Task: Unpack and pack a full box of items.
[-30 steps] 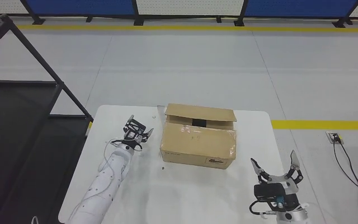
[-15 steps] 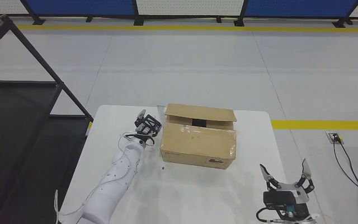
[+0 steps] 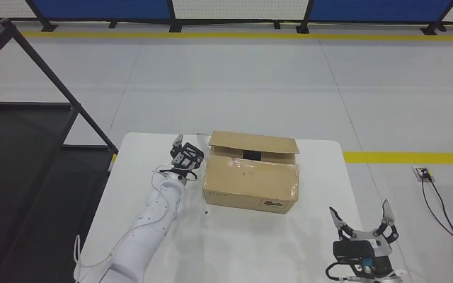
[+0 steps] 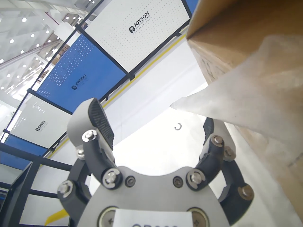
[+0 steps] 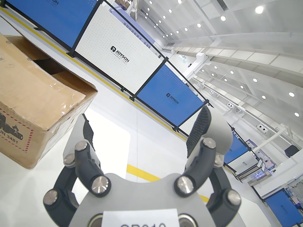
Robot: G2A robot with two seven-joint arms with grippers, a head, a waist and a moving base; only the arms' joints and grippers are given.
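A brown cardboard box stands in the middle of the white table. Clear tape runs over its top, and a dark gap shows under the far flap. My left gripper is open right beside the box's left side, near its far corner. In the left wrist view that gripper sits next to the box wall, with a loose pale tape flap over one finger. My right gripper is open at the table's near right corner, apart from the box. The right wrist view shows the gripper empty, with the box farther off.
A small metal ring lies on the table beyond the left gripper. A dark speck lies near the box's front left corner. A black metal frame stands off the table's left side. Bare tabletop lies in front of the box.
My left gripper has moved right, up to the box's left side. The right gripper has drawn back toward the near right corner. Both have kept still over the last half second.
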